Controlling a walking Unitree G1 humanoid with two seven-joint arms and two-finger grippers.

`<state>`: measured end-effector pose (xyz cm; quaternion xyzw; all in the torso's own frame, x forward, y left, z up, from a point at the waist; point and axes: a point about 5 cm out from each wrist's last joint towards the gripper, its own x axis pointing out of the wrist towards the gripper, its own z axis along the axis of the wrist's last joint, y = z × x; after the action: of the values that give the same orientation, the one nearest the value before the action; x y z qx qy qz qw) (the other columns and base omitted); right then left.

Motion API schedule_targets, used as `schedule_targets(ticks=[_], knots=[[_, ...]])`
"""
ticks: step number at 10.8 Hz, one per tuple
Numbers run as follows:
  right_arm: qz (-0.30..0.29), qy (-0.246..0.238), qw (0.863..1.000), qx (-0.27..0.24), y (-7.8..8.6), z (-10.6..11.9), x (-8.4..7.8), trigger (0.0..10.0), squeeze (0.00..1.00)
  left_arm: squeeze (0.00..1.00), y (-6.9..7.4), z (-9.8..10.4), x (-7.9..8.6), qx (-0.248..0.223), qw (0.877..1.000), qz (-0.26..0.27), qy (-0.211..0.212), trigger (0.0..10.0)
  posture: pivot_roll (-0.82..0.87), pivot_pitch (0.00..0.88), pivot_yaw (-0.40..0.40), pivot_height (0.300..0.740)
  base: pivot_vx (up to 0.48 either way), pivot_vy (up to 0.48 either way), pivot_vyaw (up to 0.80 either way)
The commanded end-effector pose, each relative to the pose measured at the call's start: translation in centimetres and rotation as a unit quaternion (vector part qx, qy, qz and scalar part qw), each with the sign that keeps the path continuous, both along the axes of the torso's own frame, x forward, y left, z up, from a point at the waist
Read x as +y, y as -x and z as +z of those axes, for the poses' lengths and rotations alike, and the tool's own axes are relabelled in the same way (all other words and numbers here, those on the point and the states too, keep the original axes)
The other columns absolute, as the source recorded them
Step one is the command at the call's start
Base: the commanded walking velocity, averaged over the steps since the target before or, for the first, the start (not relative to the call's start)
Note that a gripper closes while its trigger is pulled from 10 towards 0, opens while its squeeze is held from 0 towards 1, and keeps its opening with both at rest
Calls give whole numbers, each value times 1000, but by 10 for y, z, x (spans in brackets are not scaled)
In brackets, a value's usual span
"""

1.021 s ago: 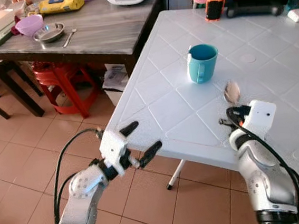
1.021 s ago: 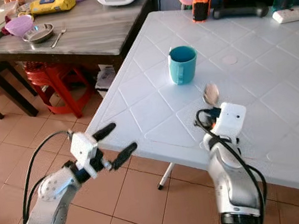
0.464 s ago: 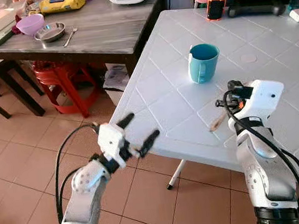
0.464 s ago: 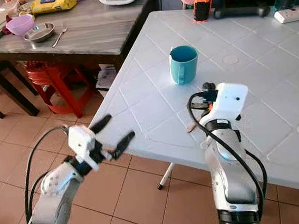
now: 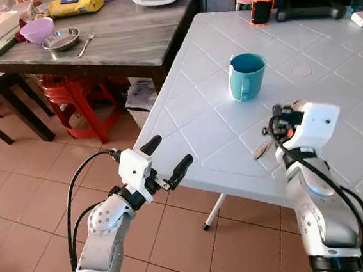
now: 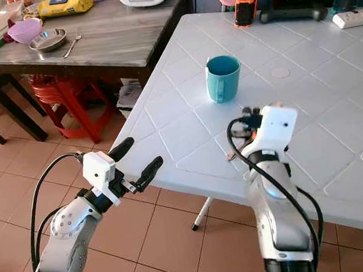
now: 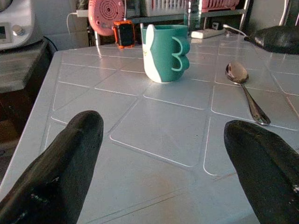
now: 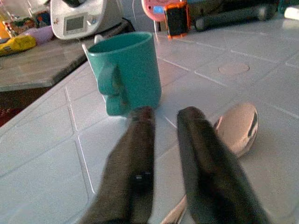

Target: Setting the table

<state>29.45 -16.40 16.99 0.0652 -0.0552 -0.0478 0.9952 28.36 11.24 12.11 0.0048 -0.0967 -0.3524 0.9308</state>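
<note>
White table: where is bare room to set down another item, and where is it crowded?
The white plastic table is bare between its near-left edge and the teal mug. It is crowded beside the metal spoon, where the right gripper hovers.

mug on white table | spoon right of mug | wooden table behind-left
</note>
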Motion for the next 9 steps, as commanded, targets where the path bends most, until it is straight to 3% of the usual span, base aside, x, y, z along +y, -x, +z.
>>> schedule_targets(ticks=[1,6,9], knots=[[-2,-6,1000,21,0,-8,1,10000,1000,0,-1,-2,3,3,1000,3,-10,10000,-107,120,134,740,0,0,0],[-68,-83,992,72,-3,-17,-8,10000,1000,0,3,-3,2,9,999,-36,-24,10000,-112,142,144,740,0,0,0],[-76,-101,986,105,-16,-16,6,10000,1000,0,6,-5,5,15,998,-43,-33,10000,-111,160,142,740,0,0,0]])
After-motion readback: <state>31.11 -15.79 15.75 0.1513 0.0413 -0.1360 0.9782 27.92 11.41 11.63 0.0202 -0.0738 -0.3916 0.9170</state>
